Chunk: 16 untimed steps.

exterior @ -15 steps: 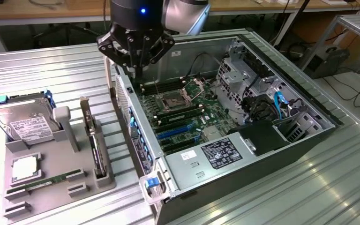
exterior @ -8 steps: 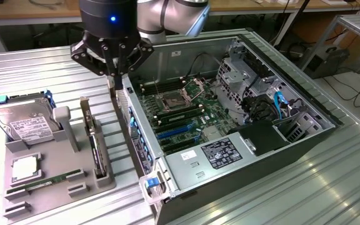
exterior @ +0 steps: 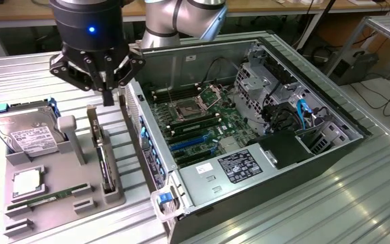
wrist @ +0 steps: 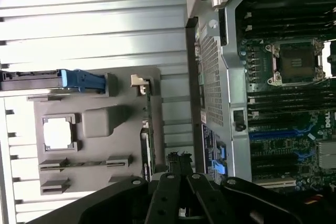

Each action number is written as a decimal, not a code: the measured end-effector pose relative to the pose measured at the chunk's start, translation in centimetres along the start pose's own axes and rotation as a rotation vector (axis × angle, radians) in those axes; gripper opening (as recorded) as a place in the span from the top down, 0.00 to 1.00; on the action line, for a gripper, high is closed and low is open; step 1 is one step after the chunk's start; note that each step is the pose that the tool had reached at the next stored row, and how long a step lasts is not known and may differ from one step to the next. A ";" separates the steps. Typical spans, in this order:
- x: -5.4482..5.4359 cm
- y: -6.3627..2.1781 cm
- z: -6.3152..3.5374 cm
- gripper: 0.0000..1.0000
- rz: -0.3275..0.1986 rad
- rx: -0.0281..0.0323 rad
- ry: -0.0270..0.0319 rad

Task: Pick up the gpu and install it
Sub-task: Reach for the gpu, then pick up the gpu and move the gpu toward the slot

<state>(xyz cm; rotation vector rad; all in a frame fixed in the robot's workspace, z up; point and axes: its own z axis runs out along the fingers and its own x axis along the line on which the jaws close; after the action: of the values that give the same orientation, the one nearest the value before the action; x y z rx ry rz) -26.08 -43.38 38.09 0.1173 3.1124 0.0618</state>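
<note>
**GPU IN FIXTURE; GRIPPER OVERHEAD, EMPTY**

The black multi-link gripper (exterior: 108,100) (wrist: 178,157) hangs above the ribbed metal table (exterior: 357,203), at the edge of the tray that faces the case. Its fingers are drawn close together with nothing held between them.

The gpu (exterior: 101,152) (wrist: 148,129), a slim dark circuit card, stands on edge in a slot of the grey moulded fixture tray (exterior: 69,152) (wrist: 100,119). It is near the gripper but apart from it.

The same tray holds a silver boxy hard drive with a white label (exterior: 29,134) and a narrow green memory stick (exterior: 53,195).

On the exterior view's right, just beside the tray, lies the open grey computer tower case (exterior: 330,147) (wrist: 228,77), with its green motherboard (exterior: 195,124) (wrist: 283,103) exposed.
</note>
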 end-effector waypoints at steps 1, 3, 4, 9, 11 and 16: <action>0.6 -0.15 0.08 0.89 0.000 0.0006 0.0001; 1.5 -0.52 0.30 0.89 0.000 0.0022 -0.0001; 1.6 -0.68 0.37 0.89 0.000 0.0030 -0.0001; 1.7 -0.87 0.39 0.89 0.000 0.0047 0.0001; 1.7 -0.87 0.39 0.89 0.000 0.0047 0.0001; 1.7 -0.87 0.39 0.89 0.000 0.0047 0.0001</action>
<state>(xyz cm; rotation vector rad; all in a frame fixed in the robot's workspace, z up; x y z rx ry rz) -27.82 -44.11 37.62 0.1175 3.1128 0.0545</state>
